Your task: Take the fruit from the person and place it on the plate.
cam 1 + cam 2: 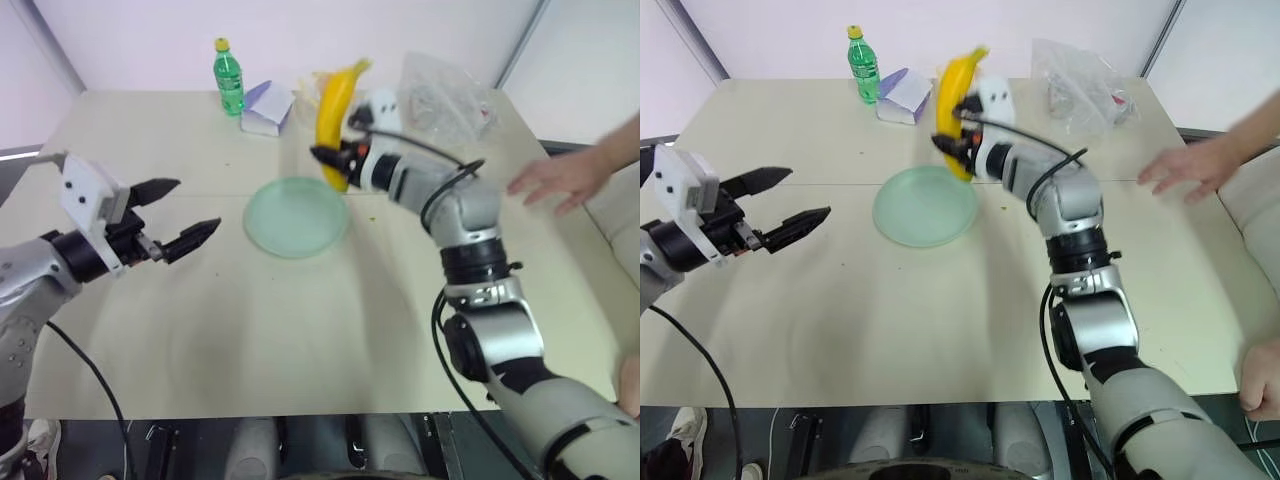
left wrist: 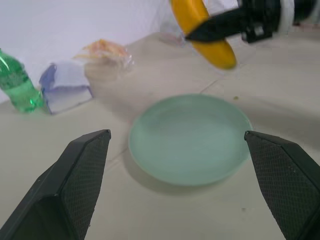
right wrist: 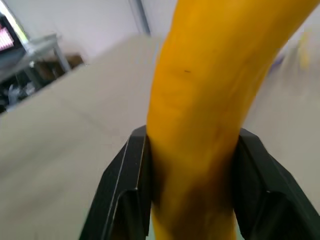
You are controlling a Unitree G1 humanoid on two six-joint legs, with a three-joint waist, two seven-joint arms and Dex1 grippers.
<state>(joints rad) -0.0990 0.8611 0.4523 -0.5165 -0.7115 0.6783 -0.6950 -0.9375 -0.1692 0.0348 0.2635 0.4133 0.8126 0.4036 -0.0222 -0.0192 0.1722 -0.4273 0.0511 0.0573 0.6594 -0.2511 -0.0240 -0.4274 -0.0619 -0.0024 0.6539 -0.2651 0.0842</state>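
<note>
Clamped low in the right gripper [image 3: 192, 170], banana [image 1: 336, 105] stands upright above the mint plate's [image 1: 290, 222] upper-right rim; left gripper [image 1: 175, 215], open, waits at frame left.

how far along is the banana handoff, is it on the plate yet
Not yet. Done: the handoff, since the person's hand is off to the side, apart from the banana. In hand: the right gripper is shut on the banana, holding it upright above the far rim of the plate. Left: lower it onto the plate and let go. The left gripper is open.
</note>
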